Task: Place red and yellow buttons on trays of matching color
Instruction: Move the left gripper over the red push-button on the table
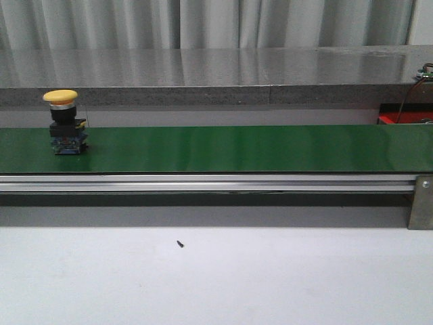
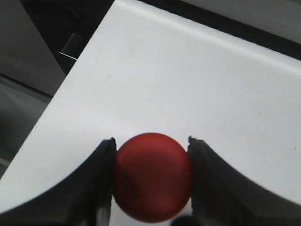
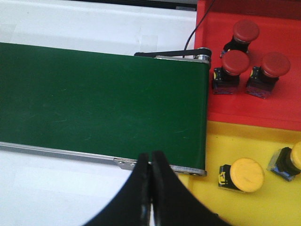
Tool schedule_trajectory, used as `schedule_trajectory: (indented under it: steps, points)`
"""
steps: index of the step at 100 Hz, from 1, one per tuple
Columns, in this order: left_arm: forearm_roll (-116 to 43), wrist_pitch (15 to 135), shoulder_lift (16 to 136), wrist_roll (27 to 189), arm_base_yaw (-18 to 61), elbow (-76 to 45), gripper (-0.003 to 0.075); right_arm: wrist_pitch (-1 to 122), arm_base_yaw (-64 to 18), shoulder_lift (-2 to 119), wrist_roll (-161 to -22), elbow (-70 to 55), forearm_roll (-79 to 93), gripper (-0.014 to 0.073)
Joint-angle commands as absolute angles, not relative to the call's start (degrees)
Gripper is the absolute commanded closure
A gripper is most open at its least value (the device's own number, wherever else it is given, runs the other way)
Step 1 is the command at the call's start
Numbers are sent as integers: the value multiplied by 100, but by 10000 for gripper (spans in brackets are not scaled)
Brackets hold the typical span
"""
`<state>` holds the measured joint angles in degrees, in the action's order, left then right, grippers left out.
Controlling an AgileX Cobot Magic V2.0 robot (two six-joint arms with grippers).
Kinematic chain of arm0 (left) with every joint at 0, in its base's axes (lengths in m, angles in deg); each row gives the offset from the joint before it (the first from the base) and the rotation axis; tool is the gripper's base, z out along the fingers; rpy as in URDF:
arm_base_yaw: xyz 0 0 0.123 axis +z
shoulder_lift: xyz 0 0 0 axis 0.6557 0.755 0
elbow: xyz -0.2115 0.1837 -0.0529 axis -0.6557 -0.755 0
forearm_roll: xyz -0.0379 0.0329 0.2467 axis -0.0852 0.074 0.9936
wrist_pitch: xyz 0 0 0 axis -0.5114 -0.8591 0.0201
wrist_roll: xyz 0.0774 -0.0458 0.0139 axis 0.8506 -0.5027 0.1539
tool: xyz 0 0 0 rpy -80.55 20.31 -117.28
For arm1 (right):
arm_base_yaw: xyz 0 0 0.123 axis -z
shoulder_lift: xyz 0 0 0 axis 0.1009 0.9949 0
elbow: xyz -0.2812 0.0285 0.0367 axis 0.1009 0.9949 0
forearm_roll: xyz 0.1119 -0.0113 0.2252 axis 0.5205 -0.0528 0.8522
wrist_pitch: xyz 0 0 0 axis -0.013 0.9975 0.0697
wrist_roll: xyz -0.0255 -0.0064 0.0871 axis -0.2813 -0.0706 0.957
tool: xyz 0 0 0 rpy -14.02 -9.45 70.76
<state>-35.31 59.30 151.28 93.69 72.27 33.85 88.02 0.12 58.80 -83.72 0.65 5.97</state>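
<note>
Front view: 1 yellow button [image 1: 65, 122] stands upright on the green conveyor belt [image 1: 237, 149], far left end, well apart from the trays. No arm is in this frame. Risk, as judged: if the belt runs, the tall button could topple or reach the far end with no gripper waiting. No writing legible.

Left wrist view: left gripper [image 2: 151, 181], fingers [image 2: 101, 181] clamped on the cap of 1 red button [image 2: 151, 182], held over the white desk [image 2: 188, 84]. No tray appears here. Risk: the domed cap gives a narrow hold; a quick swing could let it slip out. No label visible.

Right wrist view: right gripper [image 3: 151, 195], fingers together, holding nothing, above the belt's near edge. Red tray [image 3: 282, 110] carries 3 red buttons [image 3: 234, 66]; yellow tray [image 3: 225, 143] carries 2 yellow buttons [image 3: 242, 175], 1 cut by the frame edge. Risk: a new red button set down could knock the clustered 3. No brand or text readable.
</note>
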Motion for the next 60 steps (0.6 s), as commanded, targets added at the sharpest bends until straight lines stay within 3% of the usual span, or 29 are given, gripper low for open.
schedule_trajectory:
  steps: [1, 60]
  points:
    - [-3699, 5981, 14687, 9299, 7228, 3563, 720, 8469, 16, 5792, -8387, -117, 667, 662]
    - [-4061, 4068, 12354, 9299, 7031, 3435, 740, 8469, 16, 5792, -8387, -117, 667, 662]
